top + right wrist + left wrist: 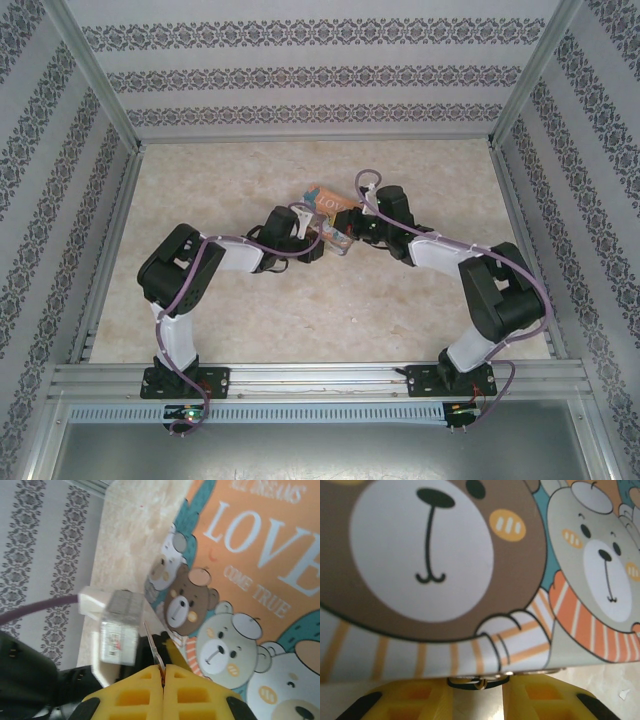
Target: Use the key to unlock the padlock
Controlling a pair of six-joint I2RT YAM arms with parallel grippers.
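At the near edge of the table [260, 330], the left arm [180, 275] and the right arm [500, 295] are rising from their bases. Both are bending inward toward the table's middle, and their grippers are meeting at the tin [328, 203].

The left gripper [477, 690] is lying low against the tin's side. Its yellow fingers [415, 700] are standing apart, with bare table showing between them. Between their tips, at the tin's lower edge, a small dark loop [479, 682] with a brass bit is sitting. Whether the fingers are pinching it cannot be told. Nor can it be told whether the loop belongs to the padlock, which is too small to pick out with certainty.

Just to the right, the right gripper [163, 675] is clenching the key [153, 647]. Its fingers are pressing together, and the thin metal blade is sticking out from between them toward the tin's edge. The blade is passing close to a white block [117, 625] with a purple cable.

The tin is lying flat, its orange lid facing up, lettered LOVE above cartoon bears. Beyond it, bare table is running to the far patterned wall [300, 75].
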